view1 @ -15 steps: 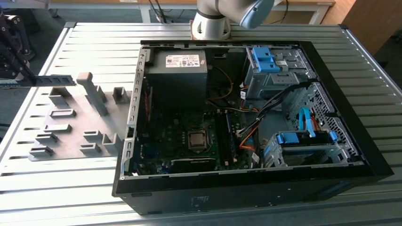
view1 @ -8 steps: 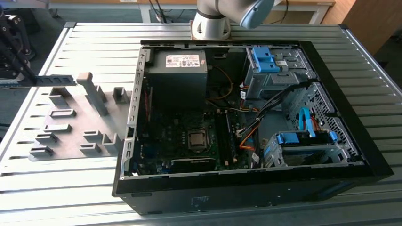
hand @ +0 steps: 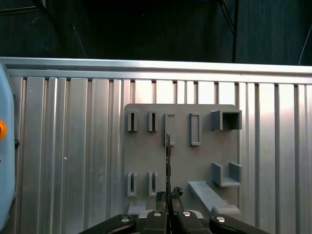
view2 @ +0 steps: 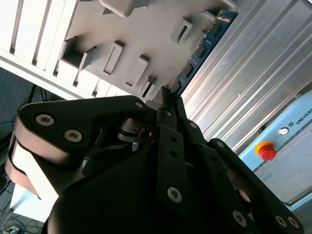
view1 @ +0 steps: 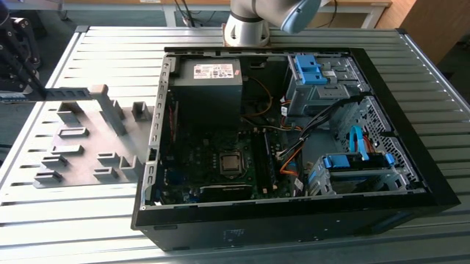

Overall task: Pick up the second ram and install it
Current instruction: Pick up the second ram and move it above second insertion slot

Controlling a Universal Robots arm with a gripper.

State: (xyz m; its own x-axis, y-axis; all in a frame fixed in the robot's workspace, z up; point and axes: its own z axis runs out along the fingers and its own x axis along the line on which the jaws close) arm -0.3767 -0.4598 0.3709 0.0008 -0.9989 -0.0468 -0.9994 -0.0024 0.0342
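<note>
Ribbed aluminium table [view1: 88, 231] runs under everything. The grey holder plate [hand: 180, 165] lies flat on it, and the open computer case [view1: 294, 223] sits just beside the plate, toward the exterior view's right. My gripper [hand: 168, 197] hangs at the exterior view's far left, well apart from the case.

My fingers [view2: 170, 146] are closed almost to touching and pinch the second ram [view2: 204, 44] near its middle. The blue-green stick lies level across my tips, sticking out to both sides, with its dark chips showing in the second wrist view. In the first wrist view I see it edge-on, as a thin line crossing the plate between the rows of holder blocks. I judge it to be in the air and apart from the blocks, though I cannot tell how much room it has.

The step in hand, as I read it, is holding a stick by its middle. That leaves both ends sticking out, so any brush against an upright block or the case's rim would twist it between my pads. Doing this well calls for a firm, even squeeze, slow travel and the stick level across my fingers. A skewed board would not meet the motherboard [view1: 198, 159] squarely, and the loose cables inside the case look ready to snag.
</note>
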